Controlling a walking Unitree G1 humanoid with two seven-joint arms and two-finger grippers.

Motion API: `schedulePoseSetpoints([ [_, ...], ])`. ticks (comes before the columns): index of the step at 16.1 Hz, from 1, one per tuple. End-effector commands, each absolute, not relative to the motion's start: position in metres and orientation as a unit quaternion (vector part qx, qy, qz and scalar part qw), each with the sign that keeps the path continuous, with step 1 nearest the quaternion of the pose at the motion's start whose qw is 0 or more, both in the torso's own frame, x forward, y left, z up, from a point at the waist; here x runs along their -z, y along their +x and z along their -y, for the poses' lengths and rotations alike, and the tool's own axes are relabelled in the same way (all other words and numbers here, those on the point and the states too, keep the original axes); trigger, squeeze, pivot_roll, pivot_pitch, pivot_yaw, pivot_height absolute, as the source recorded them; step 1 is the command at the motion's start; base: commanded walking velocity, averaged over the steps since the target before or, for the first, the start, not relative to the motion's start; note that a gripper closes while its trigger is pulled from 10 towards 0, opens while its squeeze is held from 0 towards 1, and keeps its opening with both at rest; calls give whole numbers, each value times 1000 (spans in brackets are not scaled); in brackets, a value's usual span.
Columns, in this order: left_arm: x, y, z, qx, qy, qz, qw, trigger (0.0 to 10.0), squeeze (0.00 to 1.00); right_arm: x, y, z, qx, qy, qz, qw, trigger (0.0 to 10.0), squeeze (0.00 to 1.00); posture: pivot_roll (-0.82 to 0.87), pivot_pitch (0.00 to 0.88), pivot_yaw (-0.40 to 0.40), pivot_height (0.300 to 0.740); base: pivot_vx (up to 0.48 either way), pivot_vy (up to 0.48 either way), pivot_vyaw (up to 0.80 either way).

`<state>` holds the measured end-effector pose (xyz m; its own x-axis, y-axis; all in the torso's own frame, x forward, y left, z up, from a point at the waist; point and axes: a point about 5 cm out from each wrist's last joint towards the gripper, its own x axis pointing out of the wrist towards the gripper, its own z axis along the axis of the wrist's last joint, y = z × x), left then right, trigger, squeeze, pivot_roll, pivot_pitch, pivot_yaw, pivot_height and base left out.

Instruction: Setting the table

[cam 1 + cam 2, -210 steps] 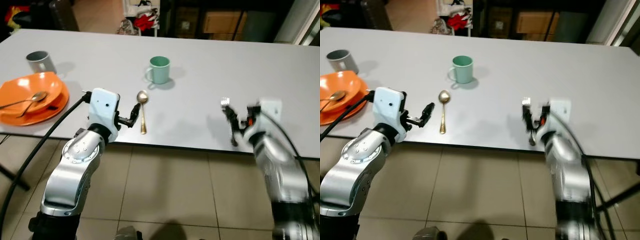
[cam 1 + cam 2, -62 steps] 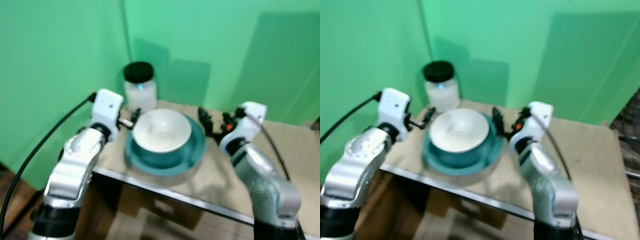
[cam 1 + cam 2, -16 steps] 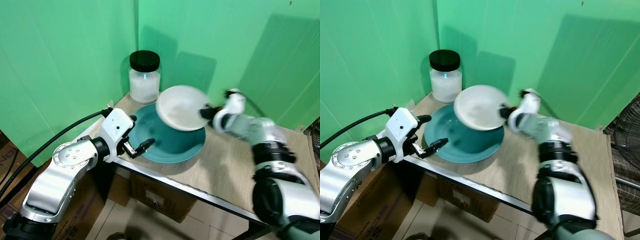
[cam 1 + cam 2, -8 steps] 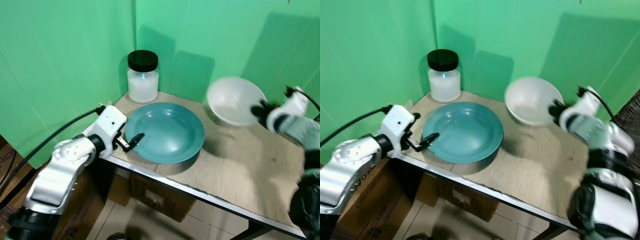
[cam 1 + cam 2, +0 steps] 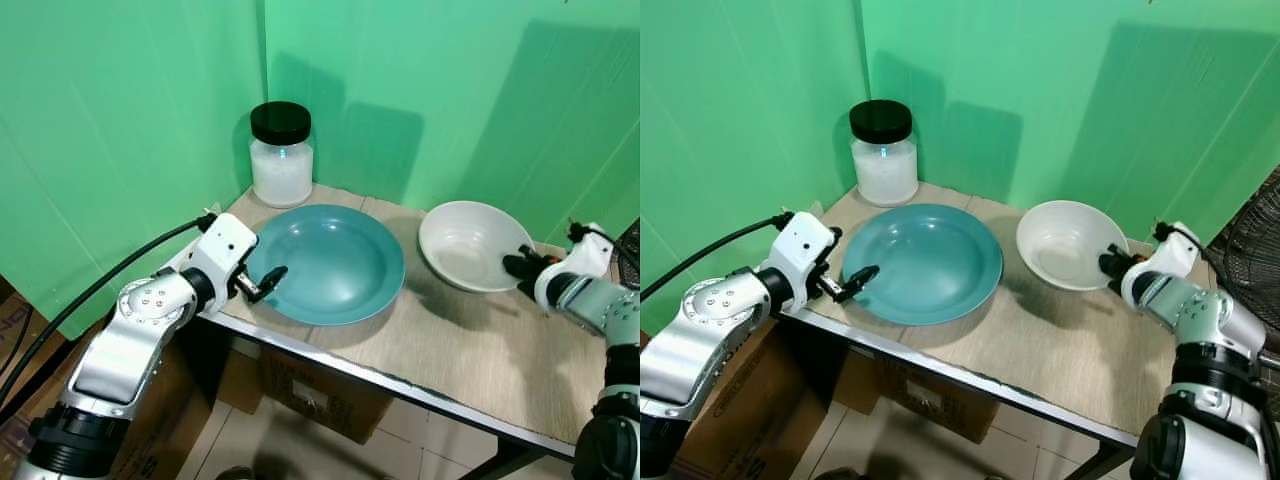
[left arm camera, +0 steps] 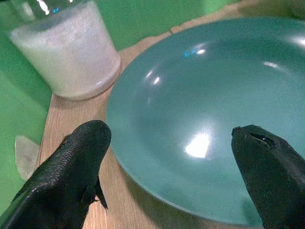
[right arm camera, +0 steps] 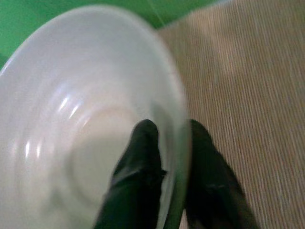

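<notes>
right gripper (image 7: 167, 143) pinches glossy white bowl (image 5: 470, 245) rim; left gripper (image 6: 167, 157) spread wide, empty

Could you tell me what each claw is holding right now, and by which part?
Right claw pinches the white bowl by its rim; left claw is open, holding nothing.

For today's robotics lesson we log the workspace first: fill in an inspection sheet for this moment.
Surface: small wooden table in a green corner.
Job's things: teal plate; white bowl beside it, apart.
Clutter: jar of white powder, black lid, behind the plate.
Grippers: left gripper open around the plate's near rim; right gripper pinching the bowl's rim.
Cables: black cable along the left arm.
Surroundings: green walls; cardboard box under the table.
</notes>
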<state>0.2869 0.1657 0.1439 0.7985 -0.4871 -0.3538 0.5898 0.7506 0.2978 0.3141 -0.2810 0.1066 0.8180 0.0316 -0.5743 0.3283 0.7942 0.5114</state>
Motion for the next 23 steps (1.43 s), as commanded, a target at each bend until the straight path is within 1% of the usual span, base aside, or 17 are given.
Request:
schedulePoseSetpoints([
  [1, -147, 291, -162, 297, 206, -118, 925, 10000, 0, -109, 313, 281, 84, 310, -287, 903, 10000, 1000, 8, 0, -18, 740, 0, 0, 0],
  [4, -146, 294, -159, 297, 212, -113, 924, 10000, 0, -113, 312, 288, 93, 297, -281, 908, 10000, 1000, 10, 0, -21, 740, 0, 0, 0],
  [7, -147, 302, -156, 290, 214, -104, 927, 10000, 0, -123, 304, 300, 96, 275, -276, 916, 10000, 1000, 12, 0, -25, 740, 0, 0, 0],
  [8, -146, 306, -155, 282, 209, -98, 931, 10000, 0, -136, 296, 310, 85, 254, -255, 929, 10000, 1000, 19, 0, -32, 740, 0, 0, 0],
  [9, -144, 307, -154, 278, 206, -98, 933, 10000, 0, -145, 290, 314, 73, 239, -240, 938, 10000, 1000, 18, 0, -32, 740, 0, 0, 0],
  [11, -131, 303, -153, 286, 228, -115, 923, 10000, 0, -167, 276, 321, 42, 194, -200, 960, 10000, 1000, 16, 0, -34, 740, 0, 0, 0],
  [12, -129, 303, -154, 286, 234, -118, 922, 10000, 0, -171, 274, 320, 34, 184, -193, 963, 10000, 1000, 16, 0, -34, 740, 0, 0, 0],
  [13, -119, 301, -155, 283, 238, -126, 921, 10000, 0, -182, 270, 302, -22, 164, -160, 973, 10000, 0, 16, 0, -37, 740, 0, 0, 0],
  [14, -111, 301, -156, 279, 244, -134, 919, 10000, 0, -186, 271, 281, -73, 151, -142, 976, 10000, 0, 17, 0, -36, 740, 0, 0, 0],
  [17, -98, 299, -161, 275, 271, -152, 910, 10000, 0, -184, 276, 238, -150, 122, -125, 973, 10000, 0, 22, 0, -42, 740, 0, 0, 0],
  [19, -94, 296, -164, 276, 274, -159, 907, 10000, 0, -181, 280, 220, -173, 105, -132, 970, 10000, 0, 23, 0, -43, 740, 0, 0, 0],
  [20, -91, 292, -165, 278, 277, -166, 905, 10000, 0, -175, 287, 209, -177, 104, -148, 968, 10000, 0, 30, 0, -51, 740, 0, 0, 0],
  [23, -83, 287, -166, 279, 282, -171, 902, 10000, 0, -162, 296, 191, -177, 105, -176, 963, 10000, 0, 37, 0, -59, 740, 0, 0, 0],
])
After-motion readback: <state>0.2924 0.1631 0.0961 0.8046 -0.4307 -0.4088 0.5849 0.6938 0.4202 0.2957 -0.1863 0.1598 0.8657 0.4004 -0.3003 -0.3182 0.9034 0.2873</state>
